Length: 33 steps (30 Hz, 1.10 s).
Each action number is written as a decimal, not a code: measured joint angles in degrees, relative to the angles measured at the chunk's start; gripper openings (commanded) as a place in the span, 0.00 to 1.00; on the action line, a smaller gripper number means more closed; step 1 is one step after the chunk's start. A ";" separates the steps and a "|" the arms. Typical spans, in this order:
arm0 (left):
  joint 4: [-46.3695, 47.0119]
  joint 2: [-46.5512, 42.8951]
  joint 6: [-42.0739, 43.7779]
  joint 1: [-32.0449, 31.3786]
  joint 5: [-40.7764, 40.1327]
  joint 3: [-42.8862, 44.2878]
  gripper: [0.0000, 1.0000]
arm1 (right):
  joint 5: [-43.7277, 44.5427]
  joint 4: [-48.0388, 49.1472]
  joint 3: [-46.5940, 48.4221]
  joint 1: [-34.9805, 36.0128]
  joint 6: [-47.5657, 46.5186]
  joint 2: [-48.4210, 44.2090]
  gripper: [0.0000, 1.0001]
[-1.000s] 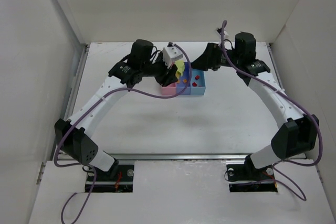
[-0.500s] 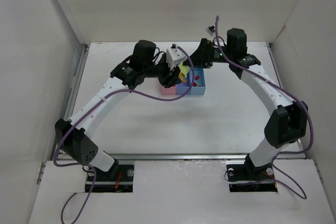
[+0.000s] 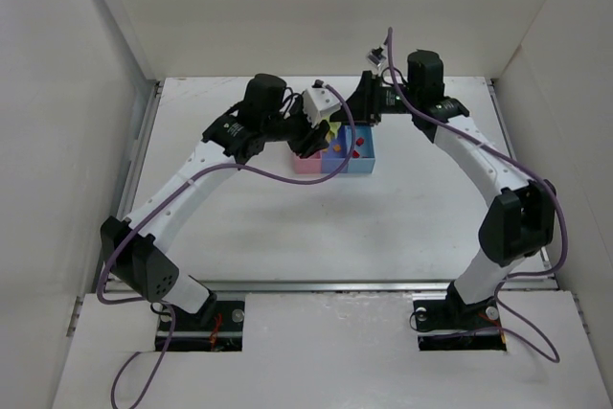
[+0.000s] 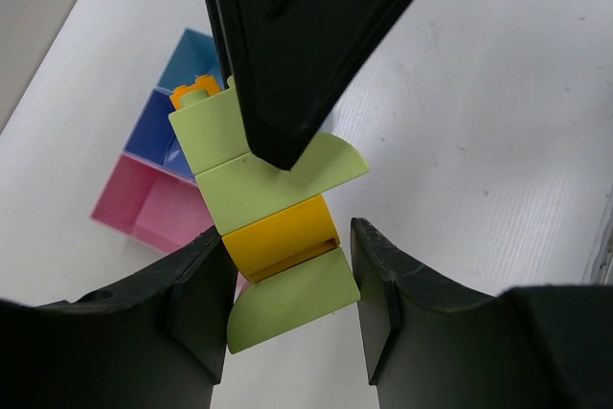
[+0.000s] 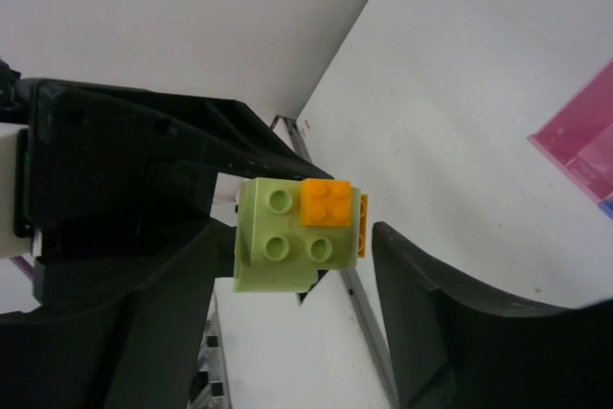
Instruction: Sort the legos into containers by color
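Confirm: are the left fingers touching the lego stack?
Touching. The left wrist view shows the stack wedged between both fingers, its bottom lime brick meeting each inner face with no gap.

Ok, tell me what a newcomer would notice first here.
A lego stack of lime green and orange pieces hangs above the table, gripped by the left end effector, the right end effector open around it. Close by sit the joined bins, red bricks in the light blue one.

White table [image 3: 287, 227] inside white walls [image 3: 316, 7], perhaps a metal rail [image 3: 316, 285] at near edge.
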 measured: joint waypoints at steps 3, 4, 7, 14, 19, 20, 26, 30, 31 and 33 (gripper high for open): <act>0.55 0.00 -0.02 0.00 -0.98 0.00 0.00 | -0.68 0.13 0.00 0.15 0.31 0.50 0.73; 0.70 0.00 -0.02 0.00 -1.16 0.00 0.00 | -0.76 0.13 0.00 0.22 0.42 0.70 0.70; 0.79 0.00 -0.02 -0.04 -1.53 0.00 0.00 | -0.94 0.13 0.00 0.37 0.79 1.31 0.60; 0.50 -0.07 0.15 -0.37 -2.64 -0.20 0.00 | -1.42 0.24 0.02 0.48 1.81 1.57 0.61; 1.22 -0.11 0.33 -0.37 -2.71 -1.11 0.00 | -1.20 0.07 0.02 0.46 1.88 1.86 0.47; 1.36 -0.13 0.33 -0.37 -2.78 -1.27 0.00 | -1.14 0.07 0.02 0.46 1.84 1.90 0.50; 1.53 -0.52 0.59 -0.85 -3.06 -1.97 0.00 | -1.18 0.15 0.02 0.48 2.25 2.05 0.68; 1.55 -0.55 0.61 -1.05 -3.06 -2.32 0.00 | -1.14 0.13 0.02 0.48 2.67 2.14 0.70; 1.53 -0.55 0.61 -1.14 -3.06 -2.38 0.00 | -1.14 0.15 0.02 0.48 2.71 2.21 0.70; 1.51 -0.55 0.61 -1.14 -3.06 -2.45 0.00 | -0.92 0.15 0.04 0.48 2.80 2.34 0.67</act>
